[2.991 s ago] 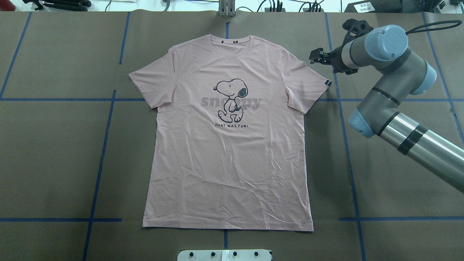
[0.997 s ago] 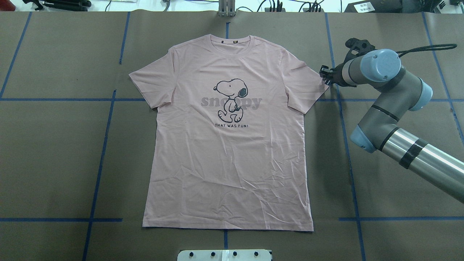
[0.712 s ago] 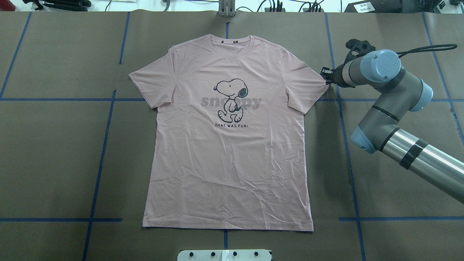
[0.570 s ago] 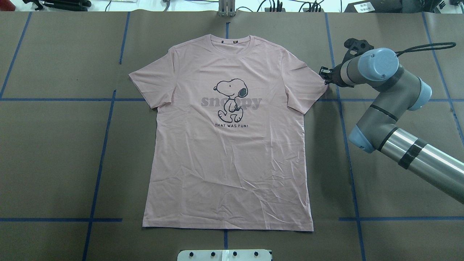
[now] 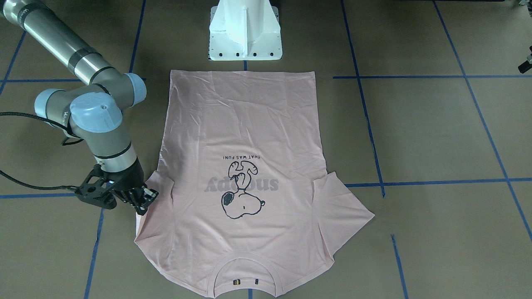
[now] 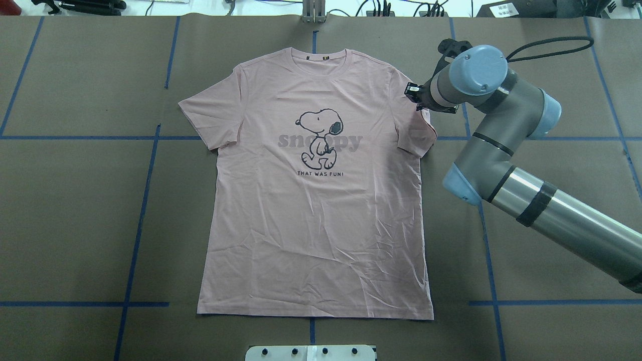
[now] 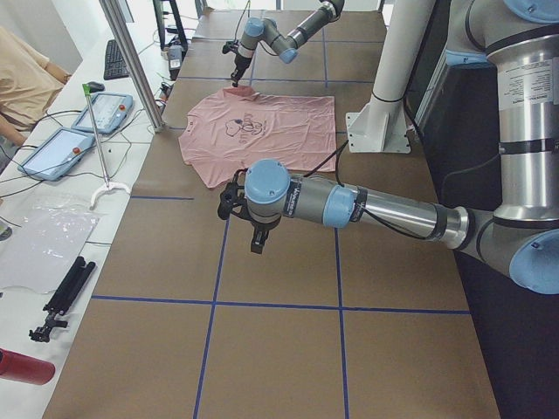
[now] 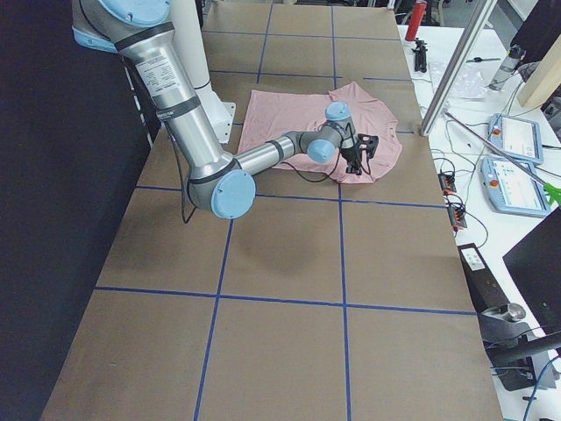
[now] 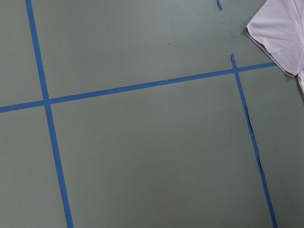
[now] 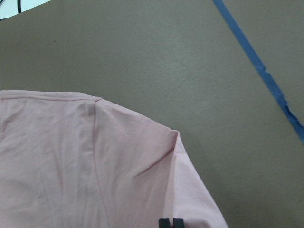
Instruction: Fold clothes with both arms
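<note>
The pale pink T-shirt (image 6: 321,210) lies flat and print up on the brown table, collar at the far edge. It also shows in the front view (image 5: 245,124) and in the right wrist view (image 10: 71,156). My right gripper (image 6: 414,94) is shut on the hem of the shirt's right sleeve (image 6: 419,130) and holds it raised and drawn in over the shirt; its fingertips (image 10: 171,222) pinch the cloth. My left gripper (image 7: 254,234) hangs above bare table well to the left of the shirt; it is open. The left wrist view shows only a sleeve corner (image 9: 282,33).
The white pedestal base (image 5: 245,33) stands at the shirt's hem side. Blue tape lines (image 6: 145,200) grid the table. A side bench with control tablets (image 7: 57,153), a metal post (image 7: 131,61) and an operator (image 7: 22,83) lies beyond the far edge.
My right gripper came down to the right sleeve's hem, shut on it, and has carried it up and to the left over the shirt. The rest of the shirt has not moved.
</note>
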You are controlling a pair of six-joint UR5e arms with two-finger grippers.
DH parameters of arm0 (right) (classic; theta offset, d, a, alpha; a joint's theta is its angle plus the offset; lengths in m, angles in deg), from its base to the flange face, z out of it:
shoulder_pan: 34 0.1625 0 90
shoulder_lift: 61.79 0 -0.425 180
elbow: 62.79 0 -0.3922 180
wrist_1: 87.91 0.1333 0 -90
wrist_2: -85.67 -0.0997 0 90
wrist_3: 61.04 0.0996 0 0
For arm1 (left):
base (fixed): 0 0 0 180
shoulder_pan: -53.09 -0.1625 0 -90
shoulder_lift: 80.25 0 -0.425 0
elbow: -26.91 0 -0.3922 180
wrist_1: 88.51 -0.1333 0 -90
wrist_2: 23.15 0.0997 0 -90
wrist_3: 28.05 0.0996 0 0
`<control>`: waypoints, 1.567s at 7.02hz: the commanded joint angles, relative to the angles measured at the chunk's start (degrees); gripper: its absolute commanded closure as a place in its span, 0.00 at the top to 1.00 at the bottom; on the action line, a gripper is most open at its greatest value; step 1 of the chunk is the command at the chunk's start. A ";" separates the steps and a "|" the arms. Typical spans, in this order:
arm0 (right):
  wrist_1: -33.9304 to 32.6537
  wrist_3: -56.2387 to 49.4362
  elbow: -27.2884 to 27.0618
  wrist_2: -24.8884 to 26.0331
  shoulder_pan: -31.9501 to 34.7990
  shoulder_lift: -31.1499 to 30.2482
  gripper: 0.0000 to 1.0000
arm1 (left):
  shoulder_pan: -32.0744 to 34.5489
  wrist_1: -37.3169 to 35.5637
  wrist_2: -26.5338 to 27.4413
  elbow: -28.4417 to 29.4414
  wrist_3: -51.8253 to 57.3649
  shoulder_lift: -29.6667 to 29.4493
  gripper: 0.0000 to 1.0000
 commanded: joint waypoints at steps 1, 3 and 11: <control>-0.64 0.36 9.16 0.21 -0.66 7.69 0.00 | -0.05 0.00 -0.01 -0.33 0.00 0.13 1.00; -0.72 0.26 11.06 1.51 -1.10 9.75 0.00 | -0.05 -0.09 -0.01 -0.33 0.09 0.13 1.00; 1.39 -2.11 -8.76 -1.63 -1.89 -1.03 1.00 | -12.11 21.62 -7.00 17.86 -23.45 -22.49 1.00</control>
